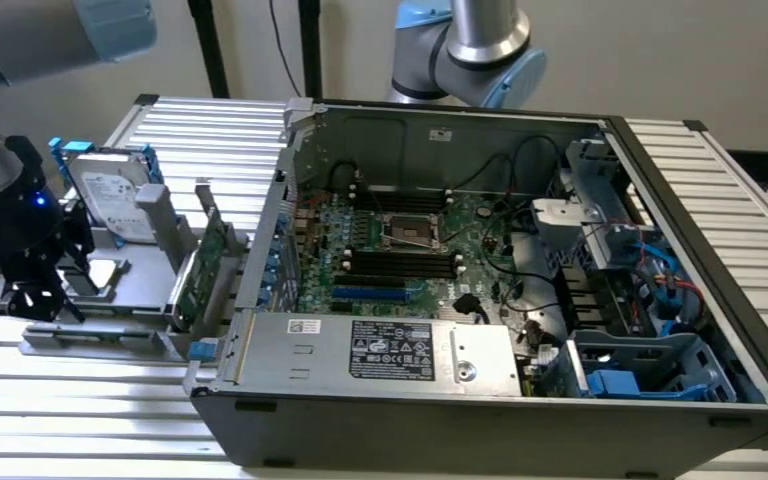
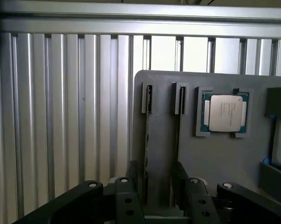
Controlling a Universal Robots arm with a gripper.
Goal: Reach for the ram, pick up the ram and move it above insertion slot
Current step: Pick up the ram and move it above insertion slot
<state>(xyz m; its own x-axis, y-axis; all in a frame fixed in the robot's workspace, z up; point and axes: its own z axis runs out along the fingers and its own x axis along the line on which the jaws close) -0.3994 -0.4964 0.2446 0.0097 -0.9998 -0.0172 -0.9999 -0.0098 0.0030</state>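
On gray holder (image 2: 215, 163): ram (image 2: 147, 140) upright in slot, processor (image 2: 223, 113) in pocket; tool (image 2: 159, 182) released.

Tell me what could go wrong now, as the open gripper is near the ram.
1. The ram stands edge-on close beside a second stick in the gray holder; the open gripper hangs near both, so a finger might strike or catch the wrong one.
2. The ram sits in a narrow slot, so a tilted pull could jam it.
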